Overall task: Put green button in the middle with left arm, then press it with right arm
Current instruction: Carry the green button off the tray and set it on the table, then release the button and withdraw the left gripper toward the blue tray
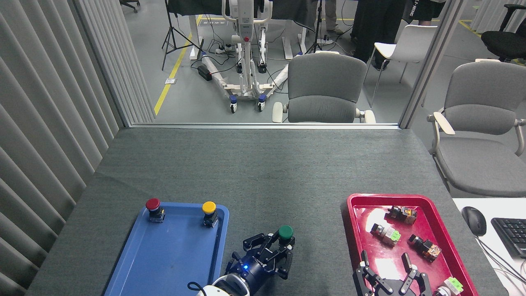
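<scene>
right arm point(392, 274): seen at bottom edge over the near end of the red tray point(349, 209); fingers spread apart, nothing held.
left arm point(274, 251): over bare cloth between the two trays; fingers closed around the green button's base, blue light lit.
green button point(284, 233): held in the left claw, cap up, over the middle point(283, 185), well clear of the blue tray point(164, 255); contact with the cloth cannot be told.
blue tray: red-capped button point(153, 205) at far left corner, yellow-capped button point(209, 209) at far right corner, both upright.
red tray: several small switch parts scattered inside.
beyond table: gray chair point(322, 88) seen behind the far edge.
</scene>
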### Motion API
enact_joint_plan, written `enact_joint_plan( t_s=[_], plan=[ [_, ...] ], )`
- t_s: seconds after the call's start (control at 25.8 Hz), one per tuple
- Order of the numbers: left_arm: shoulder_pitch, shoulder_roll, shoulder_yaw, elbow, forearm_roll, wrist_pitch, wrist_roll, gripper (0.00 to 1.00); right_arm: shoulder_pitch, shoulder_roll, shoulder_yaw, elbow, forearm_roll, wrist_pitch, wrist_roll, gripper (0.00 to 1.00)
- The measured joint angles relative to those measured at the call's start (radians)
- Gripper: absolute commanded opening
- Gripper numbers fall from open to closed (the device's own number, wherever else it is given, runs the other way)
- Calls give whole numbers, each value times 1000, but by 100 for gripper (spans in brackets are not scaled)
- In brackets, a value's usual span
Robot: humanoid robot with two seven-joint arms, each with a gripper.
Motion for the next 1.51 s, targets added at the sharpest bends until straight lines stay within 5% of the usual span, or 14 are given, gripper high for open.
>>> enact_joint_plan(
  t_s=[0.15, 0.27, 0.39, 0.46, 0.5, 0.97, 1.24, 1.51],
  plan=[
    [-3, -2, -17, 32, 0, 18, 1, 7, 4, 0, -7, 0, -1, -3, 0, 99],
    [-4, -2, -20, 45, -1, 23, 2, 19, 5, 0, -9, 0, -1, -5, 0, 99],
    [-4, -1, -20, 49, -1, 42, 7, 51, 6, 0, -9, 1, -2, -5, -2, 99],
    [-2, -2, -22, 50, -1, 61, 21, 88, 6, 0, -9, 1, -2, -6, -2, 99],
    [-2, -2, -23, 50, 0, 69, 31, 99, 6, 0, -9, 1, -2, -6, -2, 99],
    [20, 17, -44, -48, 2, 62, 56, 99, -3, 12, 11, 1, -2, -4, -7, 92],
    [124, 134, 74, -249, 27, 69, 43, 99, -55, 32, 82, 4, 14, 18, 5, 78],
    [256, 199, 334, -387, 29, 79, 42, 99, -152, 70, 185, 69, 53, 43, 9, 32]
  ],
)
